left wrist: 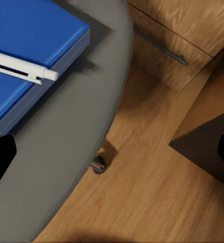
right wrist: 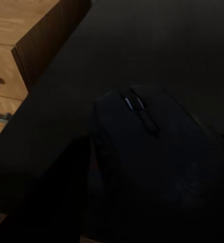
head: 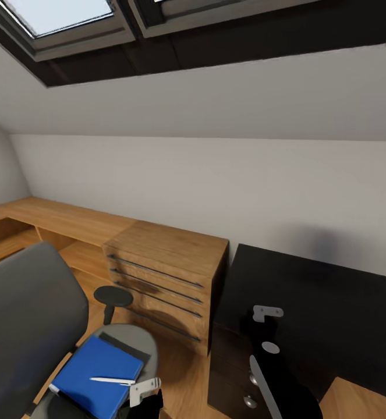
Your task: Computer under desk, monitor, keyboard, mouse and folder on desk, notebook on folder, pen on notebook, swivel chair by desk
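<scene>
Closest to the lens, the mouse (right wrist: 152, 167) is seen as a rounded black shell with a scroll wheel, barely set off from the glossy black top of the desk (right wrist: 157, 40) behind it. Whether it rests on that top or is held cannot be told, nor whether the right gripper (head: 267, 314) is apart or closed. It is poised over the desk's near left corner, close to the edge beside the low wood cabinet (head: 169, 256).

A release so near that edge could let the mouse be knocked off to the floor. Dark on dark, its seating would be hard to judge.

On the swivel chair (head: 29, 302), the bright-blue folder (head: 94, 366) lies flat on the seat, with the pale pen (head: 112, 381) loose across it. The left gripper (head: 144, 389) hangs at the folder's near corner; its state cannot be told either. If the folder is lifted tilted, the pen is likely to be rolled off, and a push could set the chair rolling on its castors.
</scene>
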Robot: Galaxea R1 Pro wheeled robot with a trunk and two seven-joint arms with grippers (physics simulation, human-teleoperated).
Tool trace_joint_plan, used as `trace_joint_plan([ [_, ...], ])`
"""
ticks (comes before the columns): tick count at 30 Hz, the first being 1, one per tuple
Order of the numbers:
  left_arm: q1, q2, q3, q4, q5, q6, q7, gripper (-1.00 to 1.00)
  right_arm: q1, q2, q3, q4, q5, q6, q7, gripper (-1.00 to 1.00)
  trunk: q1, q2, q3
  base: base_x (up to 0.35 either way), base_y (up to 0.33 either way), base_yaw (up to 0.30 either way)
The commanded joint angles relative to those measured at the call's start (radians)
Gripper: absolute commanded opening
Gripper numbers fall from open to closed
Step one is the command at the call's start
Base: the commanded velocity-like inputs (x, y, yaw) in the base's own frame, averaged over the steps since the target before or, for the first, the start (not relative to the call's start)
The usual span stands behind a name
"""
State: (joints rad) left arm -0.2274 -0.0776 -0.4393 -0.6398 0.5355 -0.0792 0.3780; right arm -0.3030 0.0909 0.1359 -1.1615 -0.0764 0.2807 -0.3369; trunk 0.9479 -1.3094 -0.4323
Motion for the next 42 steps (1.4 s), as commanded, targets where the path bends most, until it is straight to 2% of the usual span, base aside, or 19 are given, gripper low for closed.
trace_joint_plan([
  [1, -0.001, 0.001, -0.007, 0.000, 0.011, -0.007, 0.007, 1.00, -0.001, 0.000, 0.002, -0.001, -0.009, 0.003, -0.005, -1.00, 0.000, -0.001, -0.001, 0.268, 0.000, 0.000],
  [7, -0.001, 0.001, -0.007, 0.000, 0.011, -0.007, 0.007, 1.00, -0.001, 0.000, 0.003, 0.012, -0.009, 0.002, -0.004, -1.00, 0.000, -0.001, -0.001, 0.260, 0.000, 0.000],
  [22, -0.001, 0.001, -0.007, 0.000, 0.011, -0.007, 0.006, 1.00, -0.001, 0.000, 0.005, 0.067, -0.008, -0.009, -0.003, -1.00, 0.000, -0.001, -0.001, 0.039, 0.000, 0.000],
  [32, -0.001, 0.001, -0.007, 0.000, 0.011, -0.007, 0.006, 1.00, -0.003, 0.000, 0.004, 0.157, -0.004, -0.089, -0.002, -1.00, 0.000, -0.001, -0.001, 0.002, 0.000, 0.000],
  [42, -0.001, 0.000, -0.007, 0.000, 0.011, -0.007, 0.006, 1.00, -0.009, 0.000, 0.004, 0.244, 0.022, -0.161, 0.002, -1.00, 0.000, -0.001, -0.001, 0.000, 0.000, 0.000],
])
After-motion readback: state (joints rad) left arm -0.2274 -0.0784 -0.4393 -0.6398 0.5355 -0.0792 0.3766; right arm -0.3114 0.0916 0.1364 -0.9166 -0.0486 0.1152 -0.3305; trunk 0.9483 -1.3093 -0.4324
